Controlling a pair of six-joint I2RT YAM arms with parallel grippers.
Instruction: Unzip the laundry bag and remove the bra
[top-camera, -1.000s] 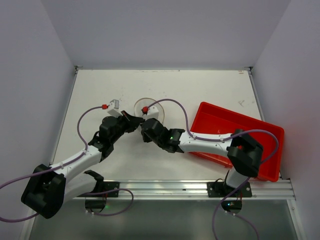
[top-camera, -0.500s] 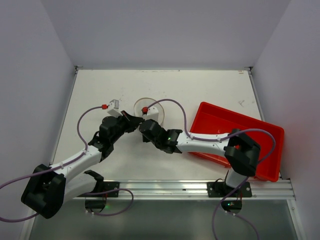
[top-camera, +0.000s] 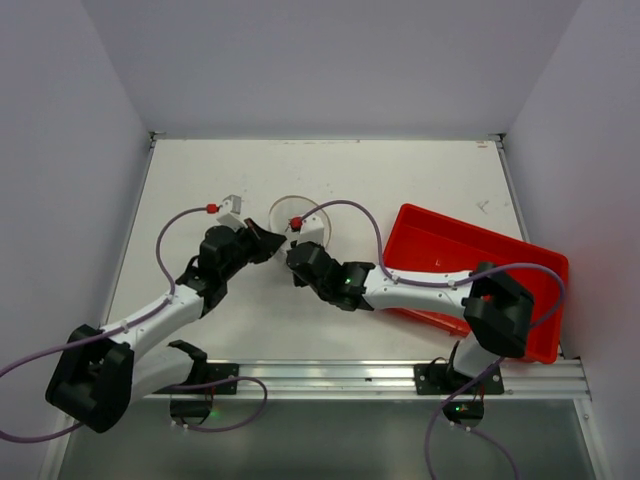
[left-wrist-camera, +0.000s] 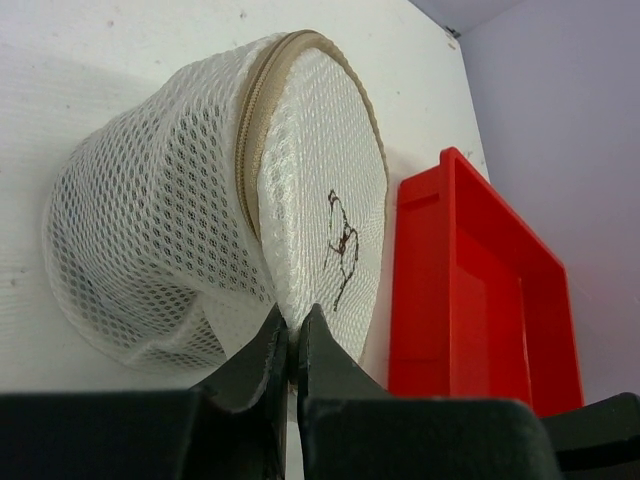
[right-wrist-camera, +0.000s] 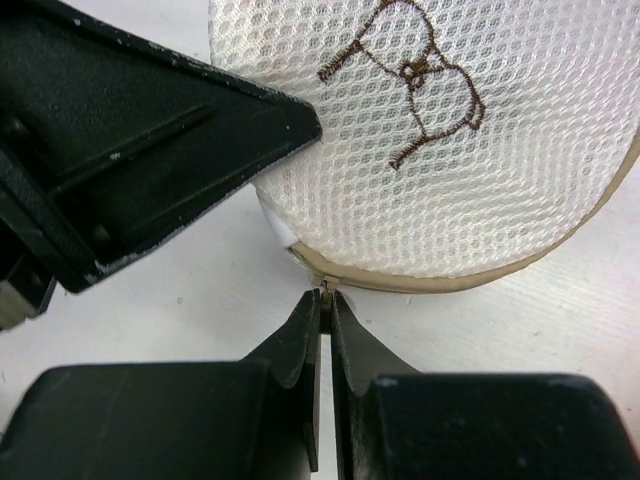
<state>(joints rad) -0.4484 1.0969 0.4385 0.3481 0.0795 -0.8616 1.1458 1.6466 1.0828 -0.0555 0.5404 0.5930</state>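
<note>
The laundry bag is a small round white mesh case with a beige zip around its rim, standing upright on the table. In the top view it lies between both wrists. My left gripper is shut on the mesh at the bag's upper edge. My right gripper is shut on the zip pull at the beige rim, under the face with the brown embroidered figure. The left gripper's black body is close beside it. The bra cannot be made out through the mesh.
A red plastic tray sits at the right of the white table, partly under the right arm; it also shows just right of the bag in the left wrist view. Purple cables loop over both arms. Walls close in the table's far and side edges.
The right arm has shifted slightly right and towards the near edge and its gripper has shut at the bag's rim. The left wrist has turned a little. The bag has barely moved.
</note>
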